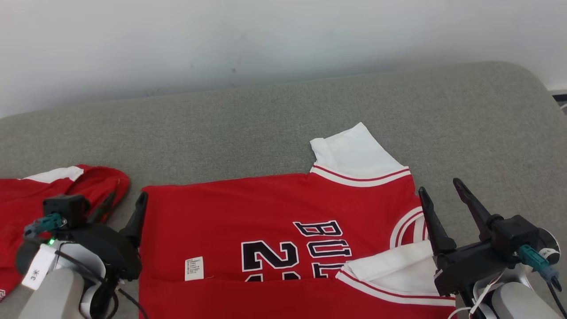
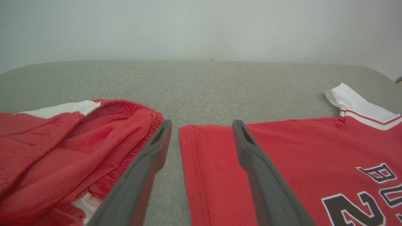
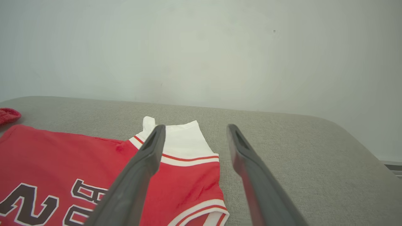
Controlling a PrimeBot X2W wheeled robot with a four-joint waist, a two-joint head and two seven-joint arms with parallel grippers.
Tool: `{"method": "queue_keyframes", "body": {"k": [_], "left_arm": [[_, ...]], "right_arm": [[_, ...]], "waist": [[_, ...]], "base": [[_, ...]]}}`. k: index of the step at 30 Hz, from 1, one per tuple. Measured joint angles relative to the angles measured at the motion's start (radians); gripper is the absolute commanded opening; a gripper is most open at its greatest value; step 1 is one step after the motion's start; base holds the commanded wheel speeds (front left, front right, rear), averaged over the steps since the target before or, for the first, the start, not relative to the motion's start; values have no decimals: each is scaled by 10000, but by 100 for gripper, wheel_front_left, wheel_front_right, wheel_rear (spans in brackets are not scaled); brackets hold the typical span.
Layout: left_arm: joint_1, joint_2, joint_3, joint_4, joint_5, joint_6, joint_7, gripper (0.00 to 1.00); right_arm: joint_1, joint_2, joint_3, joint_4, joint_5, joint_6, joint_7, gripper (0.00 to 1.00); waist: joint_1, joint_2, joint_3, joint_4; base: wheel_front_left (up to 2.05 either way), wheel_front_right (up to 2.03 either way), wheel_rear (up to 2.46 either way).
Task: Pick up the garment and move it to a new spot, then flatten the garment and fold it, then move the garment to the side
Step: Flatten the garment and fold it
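The left gripper [image 1: 125,199] sits at the lower left of the head view with its two dark fingers spread apart and nothing between them; in its wrist view [image 2: 202,123] one finger lies over the red jersey's [image 2: 298,150] left edge and the other over the strip of grey surface [image 2: 188,81] beside a second red garment [image 2: 62,141]. Whether the fingers touch the cloth cannot be told. The right gripper [image 1: 438,186] at the lower right is likewise spread and empty, hanging over the jersey's [image 1: 230,212] right end; in its own view [image 3: 196,126] one finger crosses the white sleeve [image 3: 182,141]. The jersey lies flat across the lower middle of the frame, black-and-white lettering [image 1: 319,241] facing up, a white label [image 1: 194,268] near its lower left, one white sleeve [image 1: 354,153] sticking toward the top and another white part [image 1: 394,261] folded in at the lower right. The second red garment [image 1: 17,212] lies bunched at the far left, apart from the jersey. A pale wall [image 1: 221,35] fills the top
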Motion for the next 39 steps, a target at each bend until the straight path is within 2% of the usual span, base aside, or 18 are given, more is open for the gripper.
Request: {"method": "queue_keyframes", "body": {"k": [14,27,28,29,30,35,39], "left_arm": [[-1434,-29,-140,2052,-359,-257,393,100],[-2356,-33,-430,3429,-458,-334,405,100],[-2407,-61,-428,3509,-481,-341,376,64],[-2482,-121,-443,3568,-520,-339,376,4],[-2552,-180,-468,3618,-529,-339,362,0],[-2696,-324,-800,3802,-581,-341,228,0],[-2810,-370,-1083,3793,-637,-341,44,0]], "right_arm": [[-467,56,40,-6,-245,0,-12,100],[-756,56,4,0,-414,0,-59,100],[-766,59,6,17,-416,0,-61,100],[-765,58,-4,27,-416,0,-81,100],[-765,50,-17,33,-416,0,-82,100],[-1076,44,13,234,-418,0,121,100],[-2089,40,59,704,-412,148,717,100]], "waist": [[0,0,996,-605],[-1,0,1657,-712],[-1,0,1674,-692],[-1,0,1685,-667],[-1,0,1693,-637],[-1,0,1723,-456],[-1,0,1746,-289]], "base": [[0,0,0],[0,0,0],[0,0,0],[0,0,0],[0,0,0],[0,0,0],[0,0,0]]}}
